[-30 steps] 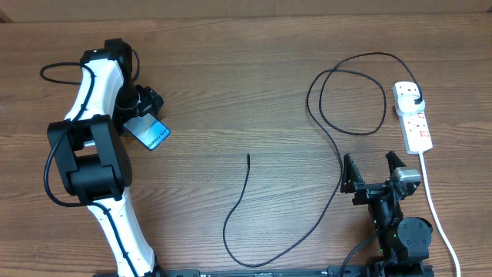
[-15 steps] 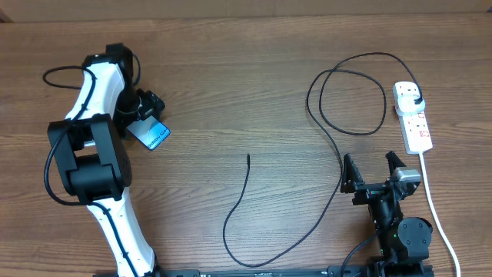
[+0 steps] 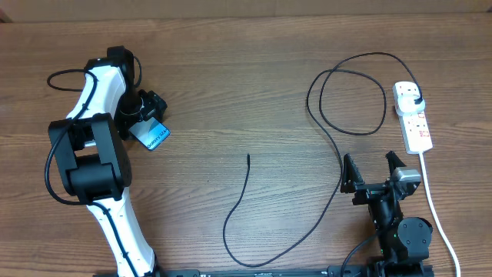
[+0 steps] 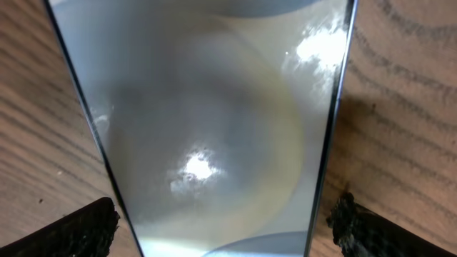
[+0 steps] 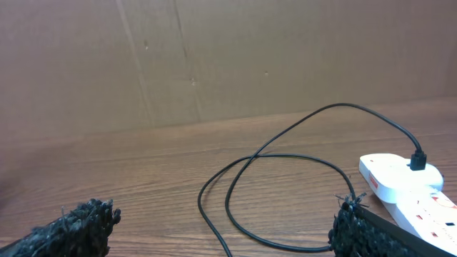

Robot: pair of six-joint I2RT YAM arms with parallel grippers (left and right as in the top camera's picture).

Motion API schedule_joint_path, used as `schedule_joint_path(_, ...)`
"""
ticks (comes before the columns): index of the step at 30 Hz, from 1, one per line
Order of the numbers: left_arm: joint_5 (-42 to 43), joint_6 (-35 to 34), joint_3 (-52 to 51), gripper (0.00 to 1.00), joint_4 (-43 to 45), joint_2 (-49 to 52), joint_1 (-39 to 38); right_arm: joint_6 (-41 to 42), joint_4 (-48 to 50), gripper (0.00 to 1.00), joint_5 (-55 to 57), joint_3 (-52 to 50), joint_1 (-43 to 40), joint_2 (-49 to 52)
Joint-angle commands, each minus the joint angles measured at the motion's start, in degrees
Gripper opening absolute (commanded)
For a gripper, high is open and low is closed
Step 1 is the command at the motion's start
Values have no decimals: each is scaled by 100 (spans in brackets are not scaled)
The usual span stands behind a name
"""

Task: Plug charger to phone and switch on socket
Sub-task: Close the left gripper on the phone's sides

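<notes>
Upper left: your left gripper (image 3: 146, 119) is straddling the phone (image 4: 214, 128), pinch unclear | lower right: right gripper (image 3: 373, 171) is hovering spread

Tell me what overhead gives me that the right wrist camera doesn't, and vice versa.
Only overhead: the phone at the left gripper, and the free connector tip lying loose. Only right wrist: the brown wall in the background. Both: the charger looping, its black plug seated in the socket, and the right gripper, open.
</notes>
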Motion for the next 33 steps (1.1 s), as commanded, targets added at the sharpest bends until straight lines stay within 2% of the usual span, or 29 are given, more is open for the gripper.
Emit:
schedule_joint_path(1,61,114,-173,100,109,105,20,-28,28,100,39,-61,-20,-52)
schedule_joint_path(33,57,-28,-374,100,461,105,131,-28,28,100,39,-61,-20,-52)
